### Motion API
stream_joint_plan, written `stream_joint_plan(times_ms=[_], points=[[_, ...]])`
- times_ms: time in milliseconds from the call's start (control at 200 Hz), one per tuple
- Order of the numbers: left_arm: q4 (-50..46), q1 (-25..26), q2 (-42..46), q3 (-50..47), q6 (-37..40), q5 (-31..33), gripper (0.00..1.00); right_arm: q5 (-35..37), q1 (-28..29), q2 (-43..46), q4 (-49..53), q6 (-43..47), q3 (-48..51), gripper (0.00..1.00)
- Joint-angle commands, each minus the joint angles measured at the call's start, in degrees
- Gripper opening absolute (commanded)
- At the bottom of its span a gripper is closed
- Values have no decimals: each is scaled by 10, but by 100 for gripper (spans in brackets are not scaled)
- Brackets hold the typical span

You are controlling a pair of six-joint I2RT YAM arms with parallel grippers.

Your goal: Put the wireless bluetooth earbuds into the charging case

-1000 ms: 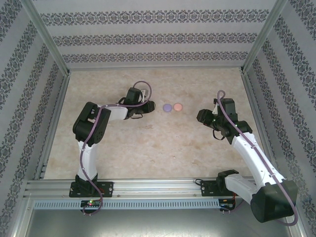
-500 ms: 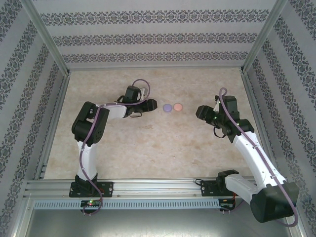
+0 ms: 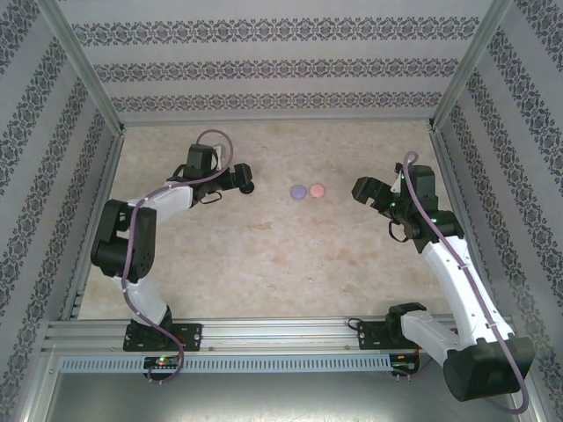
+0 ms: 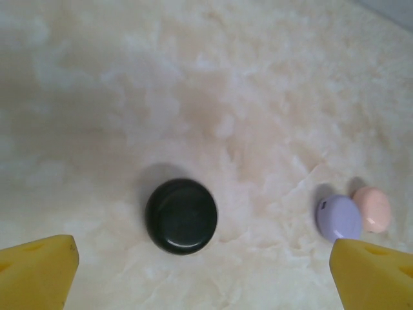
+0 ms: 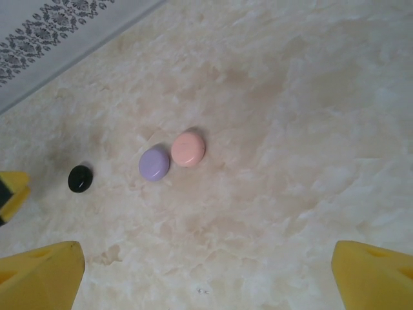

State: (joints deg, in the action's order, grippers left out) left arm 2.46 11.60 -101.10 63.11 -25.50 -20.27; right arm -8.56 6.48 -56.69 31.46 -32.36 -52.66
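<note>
All three cases lie shut on the surface [image 3: 264,264], so I judge the job to be at its tail end, with the earbuds hidden inside under closed lids.

The black case [image 4: 181,216] sits on the left side, just ahead of the left fingers [image 4: 39,274]. Those are spread wide and empty, one tip on either side of the wrist view and neither touching the case. The lilac case [image 4: 339,218] and pink case [image 4: 372,209] rest side by side near the middle, touching or nearly so, well apart from the black one. The right fingers [image 5: 39,271] hang over the right side, also spread wide and holding nothing, with the pair of pale cases off ahead of them.

With nothing loose that I can see, the step in hand looks like letting go and backing off. The next move probably calls only for both arms to lift clear without nudging a case. If a lid were not fully seated, it would need a gentle press from above, but from here I cannot tell.

As for direction, the buds' stems and long axes cannot be read at all. The cases lie flat, lids up, as round pebbles with no clear long axis, and I cannot make out a hinge side.
</note>
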Motion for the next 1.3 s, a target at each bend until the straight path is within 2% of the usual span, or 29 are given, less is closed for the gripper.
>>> stream_joint_plan(times_ms=[0, 150, 320, 435, 520, 639, 794, 919, 1009, 1069, 1139, 1189, 1249, 1294], points=[[-39, -5, 41, -7, 40, 21, 99, 13, -6, 5, 5, 8, -15, 98], [-29, -7, 101, -29, 60, 61, 99, 48, -7, -2, -11, 31, -17, 98], [76, -6, 197, -117, 121, 137, 99, 190, -8, -24, -49, 79, -9, 98], [148, -6, 266, -192, 172, 201, 99, 270, -8, -29, -193, 145, 65, 98], [171, -7, 304, -235, 218, 248, 99, 315, -8, -58, -254, 197, 95, 98], [206, -10, 341, -295, 260, 295, 99, 343, -9, -117, -389, 243, 153, 98], [288, -26, 356, -368, 285, 330, 99, 342, -11, -195, -564, 269, 221, 98], [358, -43, 314, -403, 298, 331, 99, 320, -11, -233, -655, 294, 250, 98], [385, -56, 268, -409, 289, 304, 99, 281, -16, -231, -688, 298, 265, 98], [377, -59, 249, -406, 289, 286, 99, 257, -16, -245, -745, 304, 289, 98], [437, -68, 215, -429, 288, 258, 99, 230, -16, -269, -837, 312, 322, 98], [488, -77, 181, -443, 284, 238, 99, 212, -21, -276, -839, 312, 326, 98], [523, -83, 139, -441, 282, 225, 99, 186, -21, -310, -898, 323, 326, 98], [528, -89, 116, -430, 282, 210, 99, 173, -28, -304, -875, 319, 324, 98]])
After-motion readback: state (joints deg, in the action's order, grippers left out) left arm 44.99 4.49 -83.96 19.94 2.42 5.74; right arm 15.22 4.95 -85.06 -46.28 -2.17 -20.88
